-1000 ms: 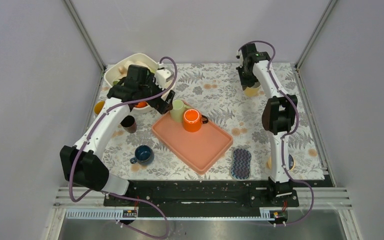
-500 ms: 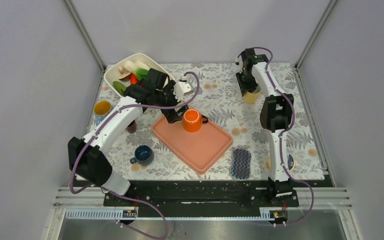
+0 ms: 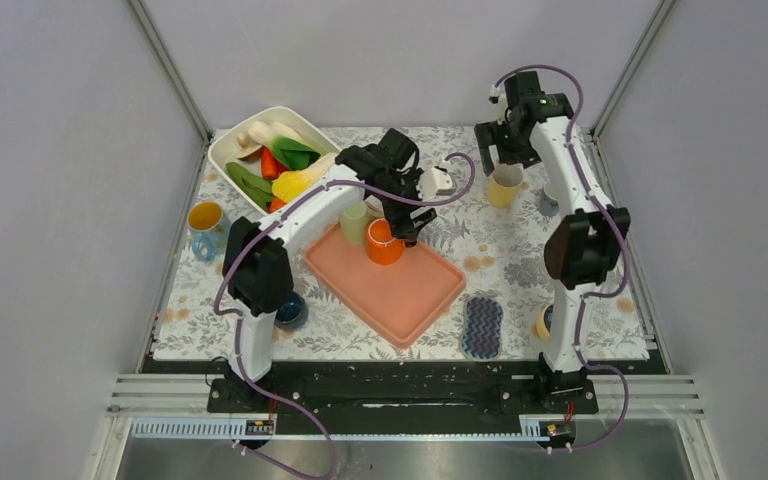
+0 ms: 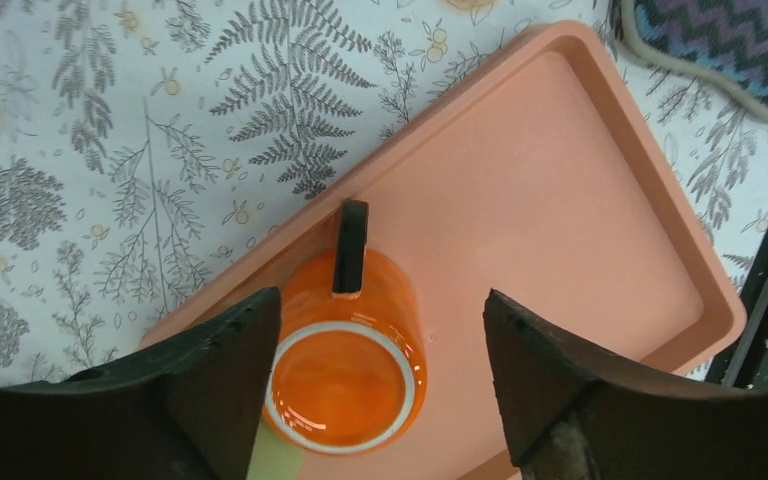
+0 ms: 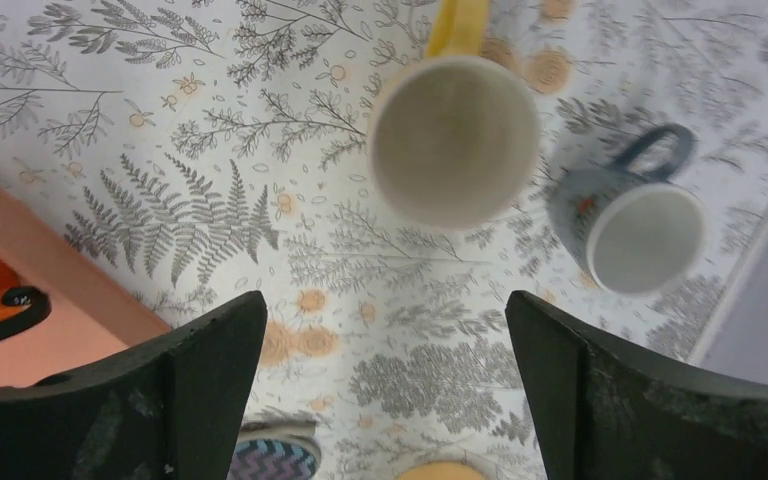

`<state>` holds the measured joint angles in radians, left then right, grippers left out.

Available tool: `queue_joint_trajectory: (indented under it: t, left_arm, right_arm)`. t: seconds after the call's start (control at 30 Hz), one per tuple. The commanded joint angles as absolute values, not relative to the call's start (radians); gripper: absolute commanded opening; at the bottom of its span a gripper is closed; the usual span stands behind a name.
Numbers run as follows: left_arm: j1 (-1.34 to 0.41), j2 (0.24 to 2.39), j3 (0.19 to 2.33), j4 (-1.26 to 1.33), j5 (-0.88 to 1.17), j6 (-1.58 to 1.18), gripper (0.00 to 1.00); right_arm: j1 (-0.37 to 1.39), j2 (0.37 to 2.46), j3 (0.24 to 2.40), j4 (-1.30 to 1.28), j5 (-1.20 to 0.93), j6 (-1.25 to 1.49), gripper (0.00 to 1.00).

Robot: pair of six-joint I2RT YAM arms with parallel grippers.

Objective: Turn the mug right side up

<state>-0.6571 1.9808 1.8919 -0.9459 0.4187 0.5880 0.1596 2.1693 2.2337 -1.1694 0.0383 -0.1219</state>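
Observation:
An orange mug (image 3: 384,242) (image 4: 348,360) with a black handle stands at the back corner of the salmon tray (image 3: 410,295) (image 4: 560,200). Its upward face is an orange disc ringed in white; I cannot tell whether that is mouth or base. My left gripper (image 3: 400,222) (image 4: 380,310) hangs over it, open, with one finger by the mug's left side and the other well clear. A yellow mug (image 3: 505,185) (image 5: 454,140) stands mouth up at the back right. Above and beside it my right gripper (image 3: 505,150) (image 5: 385,305) is open and holds nothing.
A pale green cup (image 3: 354,222) touches the orange mug. A grey-blue mug (image 3: 548,200) (image 5: 640,225) stands by the yellow one. A white tub (image 3: 222,150) of toy vegetables sits back left. A yellow cup (image 3: 204,215), a dark blue mug (image 3: 288,308) and a zigzag sponge (image 3: 481,326) lie around.
My left arm swung right from the tub to over the orange mug, its jaws narrowing a little. My right gripper opened, let go of the yellow mug and lifted off it.

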Motion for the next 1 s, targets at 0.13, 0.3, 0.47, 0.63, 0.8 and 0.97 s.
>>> queue_joint_trajectory:
  t: [0.13, 0.3, 0.47, 0.63, 0.8, 0.97]
  left_arm:
    - [-0.707, 2.106, 2.022, -0.995, 0.328, 0.609, 0.65]
    - [-0.712, 2.155, 1.987, -0.984, 0.202, 0.640, 0.64]
    - [-0.713, 2.175, 1.957, -0.964, 0.154, 0.655, 0.56]
    - [-0.720, 2.164, 1.897, -0.963, 0.154, 0.677, 0.47]
    - [-0.720, 2.169, 1.876, -0.960, 0.160, 0.672, 0.18]
    - [-0.720, 2.122, 1.852, -0.963, 0.188, 0.644, 0.00]
  right_arm:
    - [0.092, 1.867, 1.967, -1.037, 0.110, -0.113, 1.00]
    - [0.049, 1.797, 1.844, -0.986, 0.096, -0.112, 0.99]
    - [0.036, 1.768, 1.805, -0.962, 0.048, -0.102, 0.99]
    - [0.035, 1.741, 1.778, -0.953, 0.065, -0.104, 0.99]
    - [0.034, 1.706, 1.744, -0.939, 0.058, -0.097, 0.99]
    - [0.024, 1.642, 1.683, -0.928, 0.108, -0.078, 0.99]
